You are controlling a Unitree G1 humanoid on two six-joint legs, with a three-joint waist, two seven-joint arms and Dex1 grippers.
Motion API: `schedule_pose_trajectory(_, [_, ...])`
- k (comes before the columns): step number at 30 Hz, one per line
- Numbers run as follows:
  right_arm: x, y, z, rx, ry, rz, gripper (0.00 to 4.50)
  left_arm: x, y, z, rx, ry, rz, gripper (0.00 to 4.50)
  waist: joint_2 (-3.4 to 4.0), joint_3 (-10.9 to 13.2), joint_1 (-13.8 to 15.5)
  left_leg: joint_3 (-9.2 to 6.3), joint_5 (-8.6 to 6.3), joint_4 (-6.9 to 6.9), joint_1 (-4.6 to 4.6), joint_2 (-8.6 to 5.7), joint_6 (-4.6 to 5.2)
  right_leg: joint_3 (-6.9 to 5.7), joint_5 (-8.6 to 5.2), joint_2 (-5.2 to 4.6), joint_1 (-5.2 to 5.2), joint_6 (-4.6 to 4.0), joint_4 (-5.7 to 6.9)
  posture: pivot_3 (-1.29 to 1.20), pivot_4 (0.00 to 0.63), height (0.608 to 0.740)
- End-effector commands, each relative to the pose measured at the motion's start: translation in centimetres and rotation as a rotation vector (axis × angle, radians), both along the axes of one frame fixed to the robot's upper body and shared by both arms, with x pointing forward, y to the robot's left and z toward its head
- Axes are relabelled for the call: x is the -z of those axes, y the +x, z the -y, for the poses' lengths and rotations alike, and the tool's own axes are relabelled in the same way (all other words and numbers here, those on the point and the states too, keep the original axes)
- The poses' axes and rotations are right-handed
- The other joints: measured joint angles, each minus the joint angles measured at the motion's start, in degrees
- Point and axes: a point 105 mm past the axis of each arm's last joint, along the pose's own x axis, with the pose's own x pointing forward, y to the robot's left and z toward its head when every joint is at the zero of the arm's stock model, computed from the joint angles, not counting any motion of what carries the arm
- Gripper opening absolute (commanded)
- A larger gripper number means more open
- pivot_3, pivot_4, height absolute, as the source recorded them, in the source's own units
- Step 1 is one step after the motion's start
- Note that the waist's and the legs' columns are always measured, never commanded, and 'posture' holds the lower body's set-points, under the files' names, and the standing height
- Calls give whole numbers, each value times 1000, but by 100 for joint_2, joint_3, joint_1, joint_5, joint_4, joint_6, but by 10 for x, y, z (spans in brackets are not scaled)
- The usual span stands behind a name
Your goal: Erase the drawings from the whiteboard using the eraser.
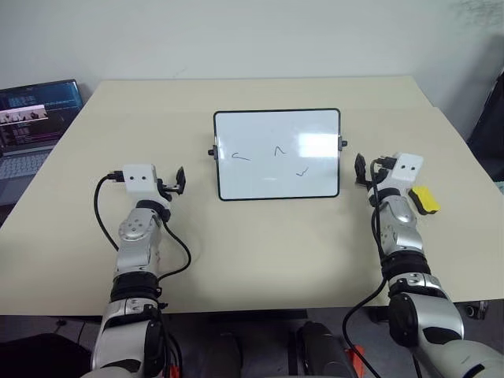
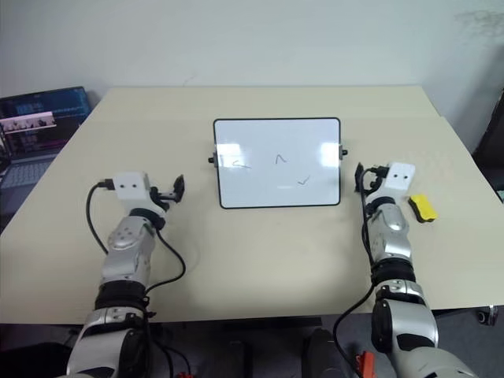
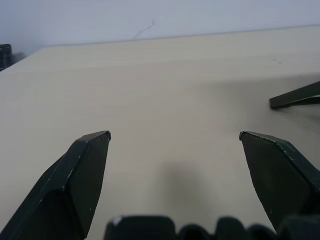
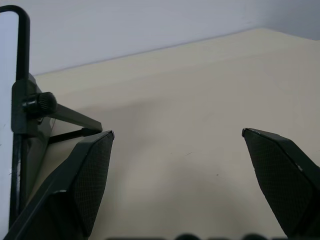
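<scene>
Both grippers, left (image 1: 179,180) and right (image 1: 361,169), hover with jaws spread, empty. The eraser (image 1: 424,199) lies on the desk (image 1: 260,252) beside the right wrist; that arm should draw back, then pinch its sides.

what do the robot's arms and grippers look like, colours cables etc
Both arms are silver-grey metal segments with black joint bands. Each wrist carries a white box: left gripper, right gripper. A black cable loops along each forearm. The fingers are black, wedge-shaped and tapered; the right gripper's pads have a fine mesh texture.
</scene>
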Motion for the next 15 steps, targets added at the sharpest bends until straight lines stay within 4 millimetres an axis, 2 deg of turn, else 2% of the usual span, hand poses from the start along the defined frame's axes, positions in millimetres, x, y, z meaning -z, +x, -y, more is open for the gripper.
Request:
schedule_pose_trajectory(1, [-21, 0, -3, -6, -6, 76, 4492, -19, -2, -2, -1, 12, 62, 4500, 0, 0, 2, -1, 0, 0, 0, 0, 0, -1, 0, 0, 0, 0, 0, 0, 150, 740])
schedule_pose_trajectory(5, [-21, -2, -11, -27, -13, 84, 4492, -27, -1, -6, -22, 6, 87, 4500, 0, 0, -3, -1, 0, 0, 0, 0, 0, -1, 0, 0, 0, 0, 1, 0, 150, 740])
schedule_pose_trajectory(8, [-24, -3, -7, -21, -20, 91, 4492, -28, -1, -6, -18, 7, 88, 4500, 0, 0, 0, -2, 0, 0, 0, 0, 0, -1, 0, 0, 0, 0, 1, 0, 150, 740])
schedule_pose_trajectory(15, [-23, -7, 20, 18, -44, 69, 4492, -19, 4, 14, 40, 7, 60, 4500, 0, 0, 4, -2, 0, 0, -1, 0, 0, -2, 0, 0, 0, 0, 0, 0, 150, 740])
